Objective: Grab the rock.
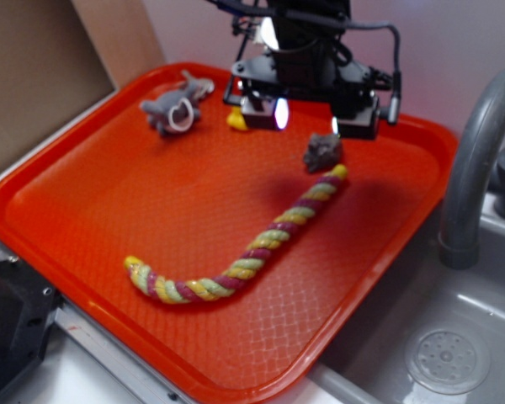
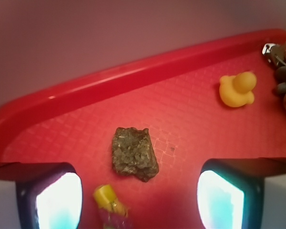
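Rock (image 2: 134, 153) lay loose on the red tray (image 2: 133, 78), near its far rim, with the yellow tip of the rope (image 2: 108, 200) just beside it and the duck (image 2: 237, 89) well apart toward the other corner. We had the gripper (image 2: 139, 191) hanging above the tray with its jaws spread wide and nothing between them. In the wrist view the two fingers (image 2: 57, 198) framed the lower edge of the picture, and the rock sat ahead of the gap, roughly centred between them. From the exterior view the rock (image 1: 322, 151) showed just below the gripper (image 1: 307, 118), clear of it, so we judged no contact had been made. Approach and alignment looked largely done to us. What was left was the whole grasp: come down over the rock, close on it, and lift. The rope end lay close enough that we thought it might get caught in the closing jaws.
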Robot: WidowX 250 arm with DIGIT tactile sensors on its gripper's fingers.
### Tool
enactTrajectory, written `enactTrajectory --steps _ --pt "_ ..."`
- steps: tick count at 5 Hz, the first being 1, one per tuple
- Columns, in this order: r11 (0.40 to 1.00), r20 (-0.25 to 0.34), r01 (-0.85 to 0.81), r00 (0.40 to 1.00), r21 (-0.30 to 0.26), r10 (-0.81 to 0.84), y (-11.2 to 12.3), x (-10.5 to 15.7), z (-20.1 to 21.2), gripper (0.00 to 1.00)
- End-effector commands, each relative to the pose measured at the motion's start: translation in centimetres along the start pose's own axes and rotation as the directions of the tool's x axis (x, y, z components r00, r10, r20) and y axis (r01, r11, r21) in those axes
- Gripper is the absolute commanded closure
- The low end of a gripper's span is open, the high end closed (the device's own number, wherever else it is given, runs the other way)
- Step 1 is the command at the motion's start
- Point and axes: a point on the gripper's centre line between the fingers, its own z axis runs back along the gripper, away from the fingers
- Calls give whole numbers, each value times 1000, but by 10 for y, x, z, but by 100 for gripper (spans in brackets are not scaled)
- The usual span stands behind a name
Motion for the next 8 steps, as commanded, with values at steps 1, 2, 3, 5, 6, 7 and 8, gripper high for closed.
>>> enactTrajectory --steps 1,2,3,5,6,7,8 --pt "1000 17 -29 999 -5 29 -2 19 -16 0" --pt "996 -31 14 999 -86 -17 -9 19 -35 0" --pt "990 -23 64 997 -127 -67 -15 19 -45 0" --pt "981 12 158 987 -111 -157 -19 9 -33 100" --pt "977 -7 184 983 -106 -186 -5 17 -7 100" --pt "955 -140 268 948 -127 -285 12 30 29 100" --pt "930 -151 339 921 -141 -358 33 41 58 100"
